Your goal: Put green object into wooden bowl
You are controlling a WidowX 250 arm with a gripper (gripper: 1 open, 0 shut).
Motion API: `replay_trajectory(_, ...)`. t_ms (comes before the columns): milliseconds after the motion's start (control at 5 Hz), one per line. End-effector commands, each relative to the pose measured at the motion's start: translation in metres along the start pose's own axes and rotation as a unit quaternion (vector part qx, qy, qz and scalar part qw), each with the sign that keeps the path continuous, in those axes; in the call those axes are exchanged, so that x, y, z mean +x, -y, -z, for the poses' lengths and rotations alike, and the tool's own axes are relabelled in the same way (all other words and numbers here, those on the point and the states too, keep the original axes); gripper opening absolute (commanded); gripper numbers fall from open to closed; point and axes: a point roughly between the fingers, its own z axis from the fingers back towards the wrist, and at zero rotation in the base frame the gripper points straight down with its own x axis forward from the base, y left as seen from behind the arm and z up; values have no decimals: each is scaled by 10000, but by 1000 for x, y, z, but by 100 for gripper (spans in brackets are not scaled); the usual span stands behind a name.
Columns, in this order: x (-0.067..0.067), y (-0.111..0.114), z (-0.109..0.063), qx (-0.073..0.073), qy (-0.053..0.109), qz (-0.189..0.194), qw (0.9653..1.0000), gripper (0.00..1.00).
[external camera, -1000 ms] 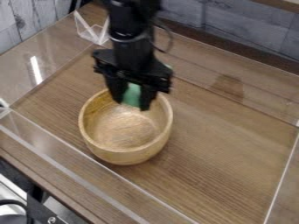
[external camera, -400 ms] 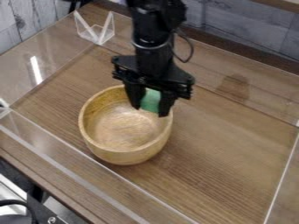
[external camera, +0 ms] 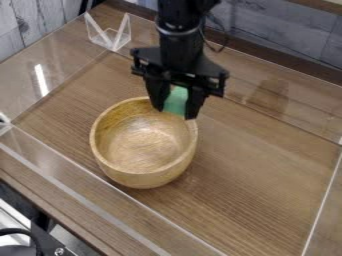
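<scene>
1. Camera view, the grip: the black end effector (external camera: pixel 179 98) points straight down from the dark arm, and its jaws are closed narrowly on the flat, bright green rectangular block (external camera: pixel 178 99), which hangs between them with its long side roughly upright. Only the block's middle and lower part shows; the jaws hide the rest.

2. Camera view, the target: the round, light-tan wooden bowl (external camera: pixel 143 141) with its thick rim sits on the brown wood-grain table (external camera: pixel 267 170), inside a clear-walled enclosure (external camera: pixel 80 220). The bowl is empty, so the task is not yet done.

3. Camera view, relation: the green block is held in the air above the bowl's far right rim, not over its centre. Its lower end appears clear of the rim, though from this single angle the gap between block and wood cannot be judged.

4. Doing the step well, as a judgement: bring the block over the middle of the hollow before letting go, because a release here could land it on the thick rim and tip it out onto the table.

5. Lower it until the bottom end sits below the rim, then open the jaws. The block seems much shorter than the bowl's inner width, so a low, centred release should let it tip and settle inside rather than bridge the rim.
</scene>
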Motion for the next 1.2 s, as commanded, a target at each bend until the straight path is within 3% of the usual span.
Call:
replay_trajectory(0, 6, 4, -18, -41, 339, -85, 9994, 0)
replay_trajectory(200, 1, 8, -20, -34, 335, -210, 9992, 0)
replay_trajectory(600, -11, -9, -28, -91, 327, 190, 9992, 0)
replay_trajectory(1000, -12, -20, -25, -65, 315, 335, 9989, 0)
